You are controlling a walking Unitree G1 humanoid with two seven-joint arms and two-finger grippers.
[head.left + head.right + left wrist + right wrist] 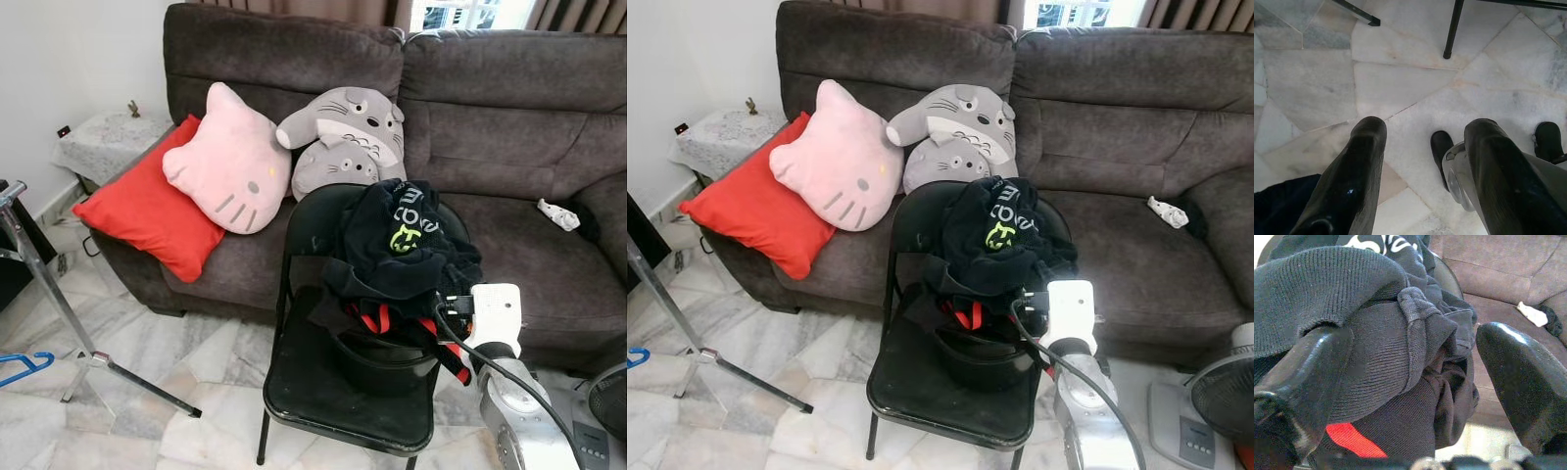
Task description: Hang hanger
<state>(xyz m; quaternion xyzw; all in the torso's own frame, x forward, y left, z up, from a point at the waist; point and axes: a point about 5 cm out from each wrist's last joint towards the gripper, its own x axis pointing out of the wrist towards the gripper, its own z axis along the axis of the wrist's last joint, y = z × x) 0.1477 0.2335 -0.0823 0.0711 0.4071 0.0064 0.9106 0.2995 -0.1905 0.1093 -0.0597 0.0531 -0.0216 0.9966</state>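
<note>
Black folding chair stands on the marble floor, its back edge just beside the front of the dark grey sofa. Dark clothes pile w/ red trim sits heaped over the chair back and rear of the seat; front half of the seat is bare. No hanger can be made out in the pile. A blue hanger is up above the floor at the far left edge, only partly in frame, well apart from the chair.

Right hand is at the right side of the pile, fingers spread wide, the left-seen finger touching the knit fabric and the other finger clear of it; nothing gripped. Its silver arm w/ white wrist block comes up from the lower right, beside the chair's right edge.

Left hand hangs low over the floor, fingers apart, holding nothing; a chair leg shows ahead of it.

Metal stand legs splay across the floor left of the chair, w/ open floor between them and the chair. A fan crowds the lower right corner. On the sofa: red cushion, pink cat cushion, grey plush; right seat mostly free apart from a small white item.
</note>
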